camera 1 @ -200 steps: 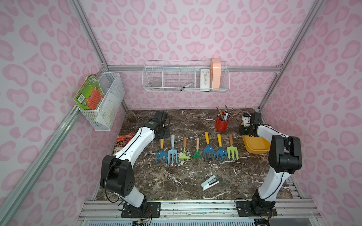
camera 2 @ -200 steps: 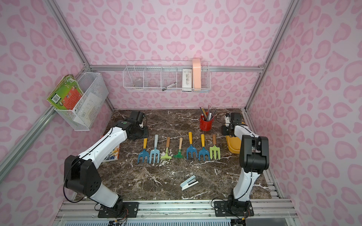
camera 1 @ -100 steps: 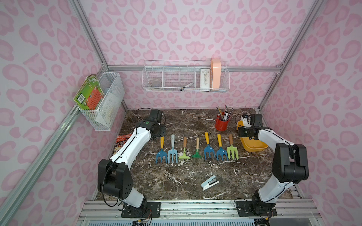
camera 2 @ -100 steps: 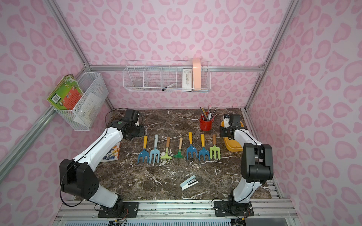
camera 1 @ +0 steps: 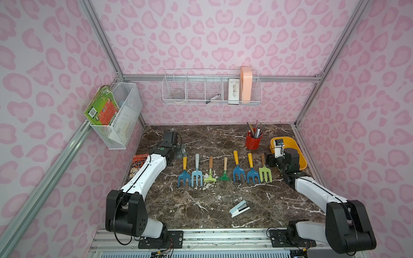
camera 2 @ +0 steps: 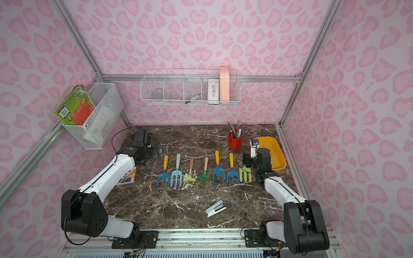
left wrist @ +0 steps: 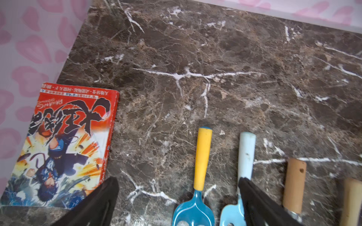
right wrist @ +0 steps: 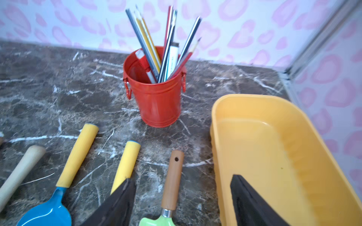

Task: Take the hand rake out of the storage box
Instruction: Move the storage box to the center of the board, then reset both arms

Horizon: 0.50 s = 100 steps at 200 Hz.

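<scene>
The box looked empty: its yellow floor showed bare in the right wrist view, with no tool in it. Seven tools lay in a row on the table, all outside the box.

The right gripper hung low with its jaws spread wide and nothing between them gripped. One finger sat over the table beside a yellow handle, the other finger over the inside of the box. The rake, with a wooden handle and pale green head, lay flat on the table between those jaws, just outside the box wall. By its place, it was probably the tool the task meant, though the pictures did not prove it.

The left gripper was also wide open and empty at the far end of the row. A blue tool lay between its jaws, a comic outside one of them, and a pale blue tool partly under the other.

Judged from this, the task seemed done: rake out, box clear, grip let go. Only pulling the arms back appeared to be left.
</scene>
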Available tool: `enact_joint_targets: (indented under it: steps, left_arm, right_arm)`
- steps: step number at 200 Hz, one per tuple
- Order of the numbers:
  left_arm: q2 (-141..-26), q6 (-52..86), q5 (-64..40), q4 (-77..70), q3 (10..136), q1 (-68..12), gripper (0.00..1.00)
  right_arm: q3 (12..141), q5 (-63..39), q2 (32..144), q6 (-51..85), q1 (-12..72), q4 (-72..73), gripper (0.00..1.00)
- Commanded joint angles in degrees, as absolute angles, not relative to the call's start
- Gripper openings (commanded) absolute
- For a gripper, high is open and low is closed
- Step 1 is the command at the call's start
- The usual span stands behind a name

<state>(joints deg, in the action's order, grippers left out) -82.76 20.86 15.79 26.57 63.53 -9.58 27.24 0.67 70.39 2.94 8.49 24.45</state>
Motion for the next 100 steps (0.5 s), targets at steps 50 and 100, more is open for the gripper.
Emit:
enact_joint_targets:
  steps: [50, 100]
  left_arm:
    - [-75.32, 12.89, 24.37, -3.73, 43.85, -8.79, 0.99]
    - [-77.48, 5.98, 23.59, -14.48, 37.10, -8.77, 0.98]
  right_arm:
    - [10.13, 0.47, 67.86, 7.76, -4.42, 59.15, 0.79]
    - [6.77, -1.56, 77.87, 5.56, -4.66, 75.41, 0.78]
